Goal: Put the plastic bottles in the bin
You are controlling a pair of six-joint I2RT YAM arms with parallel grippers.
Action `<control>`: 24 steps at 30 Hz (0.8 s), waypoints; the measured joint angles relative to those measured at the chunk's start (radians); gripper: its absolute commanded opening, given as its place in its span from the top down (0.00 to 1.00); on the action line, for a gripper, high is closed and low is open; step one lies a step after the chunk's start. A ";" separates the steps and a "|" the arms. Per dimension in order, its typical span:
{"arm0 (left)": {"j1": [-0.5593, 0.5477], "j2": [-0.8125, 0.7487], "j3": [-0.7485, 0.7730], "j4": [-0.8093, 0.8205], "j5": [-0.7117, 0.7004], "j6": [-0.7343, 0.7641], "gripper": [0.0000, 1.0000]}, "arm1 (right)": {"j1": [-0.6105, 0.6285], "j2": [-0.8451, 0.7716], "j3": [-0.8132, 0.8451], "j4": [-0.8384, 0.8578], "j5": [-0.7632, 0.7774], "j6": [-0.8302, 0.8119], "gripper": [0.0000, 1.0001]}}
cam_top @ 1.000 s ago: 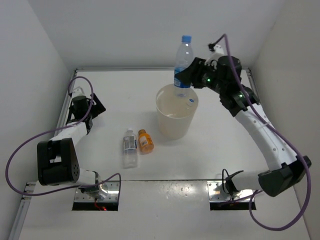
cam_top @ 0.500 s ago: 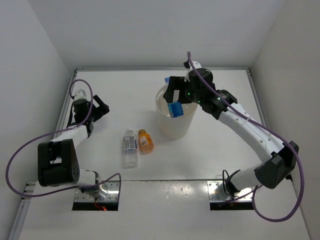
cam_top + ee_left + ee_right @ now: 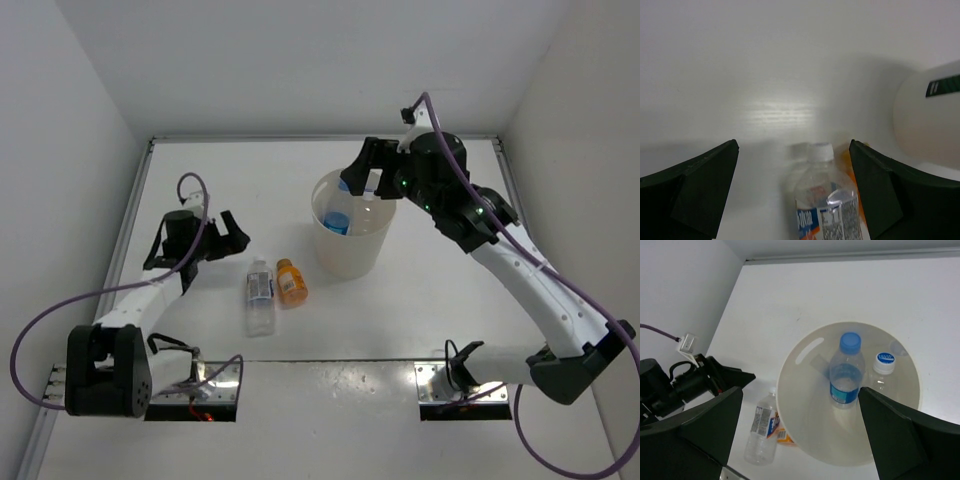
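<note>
The bin stands mid-table, and its rim fills the right wrist view. Inside it a clear bottle with a blue label and blue cap leans next to a plain clear bottle. My right gripper hovers open above the bin's far rim, holding nothing. Left of the bin a small clear bottle with a white label and a short orange bottle lie on the table. My left gripper is open just left of them. In the left wrist view the clear bottle lies between the open fingers.
White walls close off the table on the left, back and right. A metal rail runs along the left edge. Purple cables loop from both arms. The bin's side stands right of the left gripper.
My right gripper opened and the blue-capped bottle dropped into the bin. My left arm swung from the left rail toward the two bottles on the table.
</note>
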 measured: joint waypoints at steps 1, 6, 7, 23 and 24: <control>-0.010 -0.018 -0.013 -0.020 0.011 0.008 0.00 | 0.000 -0.008 -0.011 0.000 -0.005 0.004 0.00; -0.081 -0.119 -0.077 -0.138 0.038 0.008 0.00 | 0.000 -0.022 -0.071 -0.006 -0.041 0.027 0.00; -0.101 -0.142 -0.087 -0.154 0.036 0.006 0.00 | 0.000 -0.022 -0.076 -0.011 -0.045 0.028 0.00; -0.305 0.020 -0.061 -0.277 -0.033 -0.031 0.14 | 0.000 -0.031 -0.140 -0.014 -0.107 0.056 0.00; -0.305 0.039 -0.059 -0.278 -0.034 -0.033 0.15 | 0.000 -0.035 -0.140 -0.017 -0.107 0.056 0.00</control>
